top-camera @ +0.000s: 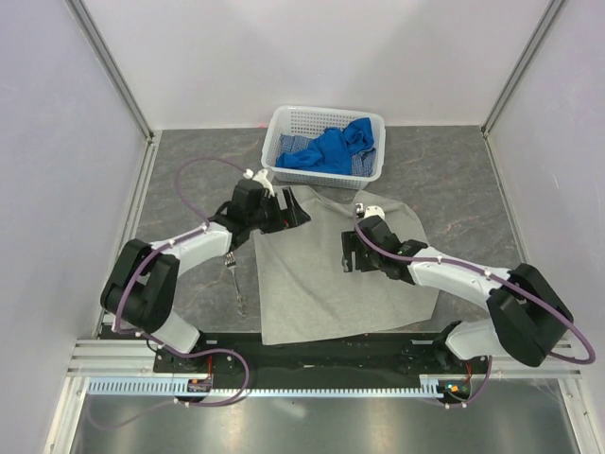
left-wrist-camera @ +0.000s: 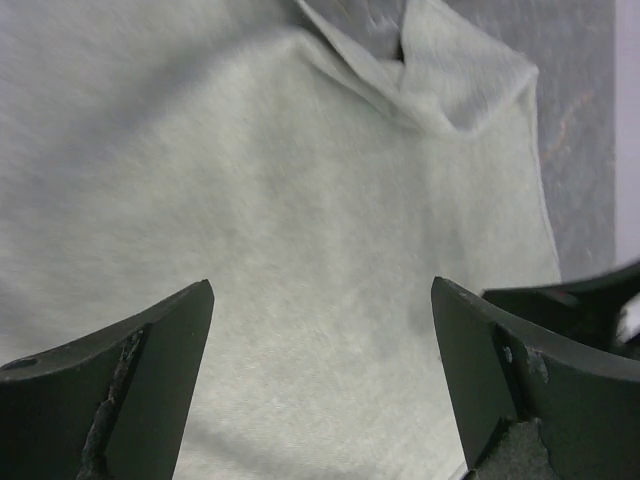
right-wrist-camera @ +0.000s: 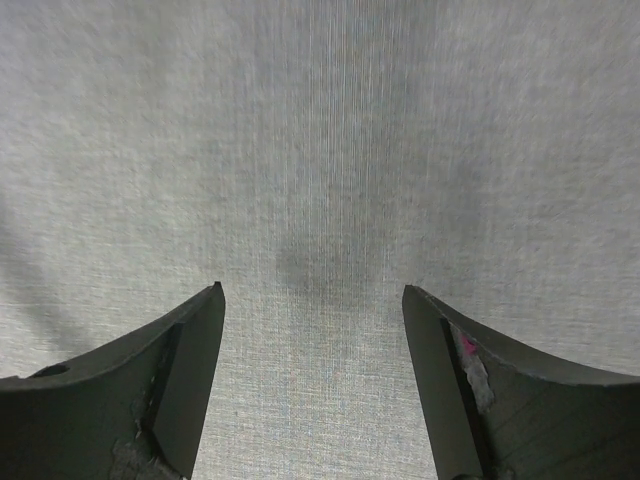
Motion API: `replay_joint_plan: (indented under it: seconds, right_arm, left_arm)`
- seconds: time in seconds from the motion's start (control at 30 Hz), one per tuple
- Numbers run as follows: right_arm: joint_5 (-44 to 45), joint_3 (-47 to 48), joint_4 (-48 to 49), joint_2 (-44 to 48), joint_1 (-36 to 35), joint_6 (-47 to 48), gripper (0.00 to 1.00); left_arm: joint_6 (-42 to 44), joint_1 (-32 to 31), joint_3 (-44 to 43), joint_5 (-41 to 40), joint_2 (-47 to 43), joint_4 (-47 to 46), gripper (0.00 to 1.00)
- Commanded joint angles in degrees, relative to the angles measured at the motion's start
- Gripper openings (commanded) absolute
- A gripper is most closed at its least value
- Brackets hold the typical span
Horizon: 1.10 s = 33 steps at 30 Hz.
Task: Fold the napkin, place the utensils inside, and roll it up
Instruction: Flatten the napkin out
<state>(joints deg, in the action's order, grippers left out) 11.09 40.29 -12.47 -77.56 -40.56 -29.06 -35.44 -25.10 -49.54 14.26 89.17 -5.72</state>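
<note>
The table (top-camera: 454, 180) is viewed from above and behind both arms. The wrist views are aimed down past the left fingers (left-wrist-camera: 120, 390) and right fingers (right-wrist-camera: 130, 390), close over the napkin (top-camera: 321, 274), which is shared by all three views.

Seen from above, the napkin (top-camera: 312, 274) is partly hidden. The right arm (top-camera: 444, 270) lies over its right side, and the left gripper (top-camera: 295, 214) covers part of its far left corner. The fork (top-camera: 234, 277) is small, but its separate prongs can be made out. In the basket (top-camera: 284, 121), the blue cloth (top-camera: 333, 149) hides most of a patterned cloth (top-camera: 293, 142). In both wrist views the fingers (left-wrist-camera: 120, 400) are cut off at the bottom edge. In the right wrist view no napkin edge shows.
</note>
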Motion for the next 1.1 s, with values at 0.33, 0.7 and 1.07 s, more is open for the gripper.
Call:
replay_joint_plan:
  seconds: [0.33,0.7,1.07]
  right_arm:
    - [-10.3,-4.61,12.03,-9.89,-8.57,-12.77,0.78]
    - [-9.5,5.76,3.07,0.9,-5.11,-8.32,0.81]
    - [-25.56,6.29,5.95,1.82,28.23,7.52,0.97]
  left_arm:
    - [-15.27,-8.21,13.5,-4.76,-0.48,-25.48,0.96]
    - [-17.29,-8.38,22.55,-7.67,-0.74,-28.56,0.96]
    - [-17.12,-8.38,31.25,-8.02,-4.79,-29.0,0.97]
